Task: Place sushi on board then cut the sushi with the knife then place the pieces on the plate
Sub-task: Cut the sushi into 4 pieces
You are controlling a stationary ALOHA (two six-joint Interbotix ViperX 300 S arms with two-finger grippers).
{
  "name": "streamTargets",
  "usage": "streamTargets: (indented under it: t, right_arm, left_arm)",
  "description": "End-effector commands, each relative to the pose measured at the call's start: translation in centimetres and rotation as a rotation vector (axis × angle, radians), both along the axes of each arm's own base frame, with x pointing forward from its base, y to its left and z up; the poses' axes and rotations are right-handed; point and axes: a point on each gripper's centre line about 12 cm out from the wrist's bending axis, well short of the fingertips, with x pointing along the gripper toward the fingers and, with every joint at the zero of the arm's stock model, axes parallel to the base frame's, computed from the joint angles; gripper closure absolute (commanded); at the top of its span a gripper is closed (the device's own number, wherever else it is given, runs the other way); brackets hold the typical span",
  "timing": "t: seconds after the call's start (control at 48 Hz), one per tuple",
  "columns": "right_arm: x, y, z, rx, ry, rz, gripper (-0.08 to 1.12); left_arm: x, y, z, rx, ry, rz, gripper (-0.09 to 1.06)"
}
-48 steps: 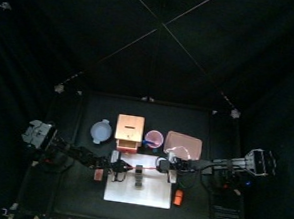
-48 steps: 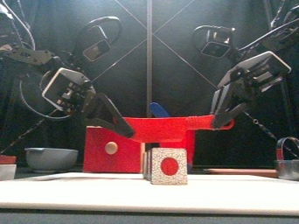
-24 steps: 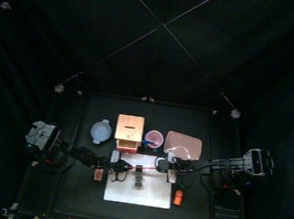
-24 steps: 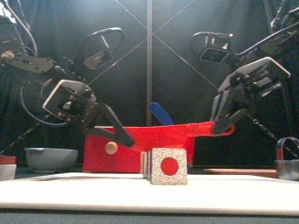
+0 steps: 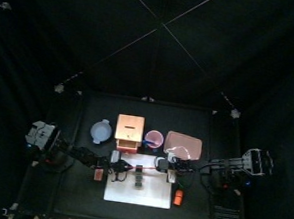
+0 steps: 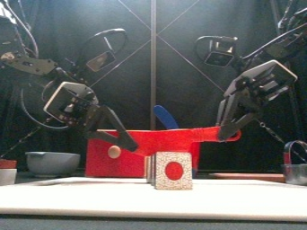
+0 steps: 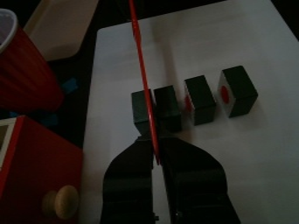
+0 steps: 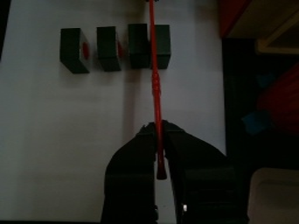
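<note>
A small black table [image 5: 90,107] is standing in a booth. A black back curtain [image 5: 155,42] is hanging behind the table. A left curtain [image 5: 9,105] and a right curtain [image 5: 285,128] are hanging at the table's sides. Light is falling on the table.
</note>
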Motion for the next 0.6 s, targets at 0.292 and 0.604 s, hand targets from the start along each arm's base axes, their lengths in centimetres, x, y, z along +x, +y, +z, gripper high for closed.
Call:
streamTargets:
  t: [0.292,0.604]
  right_arm:
    - [0.1,0.0,-0.1,0.005,-0.004,-0.006,0.69]
    - [0.3,0.0,-0.8,0.009,0.017,-0.010,0.69]
  left_arm:
    - [0.4,-0.1,0.3,-0.003,-0.015,0.000,0.58]
    - [0.4,-0.1,-0.7,-0.002,0.021,0.000,0.58]
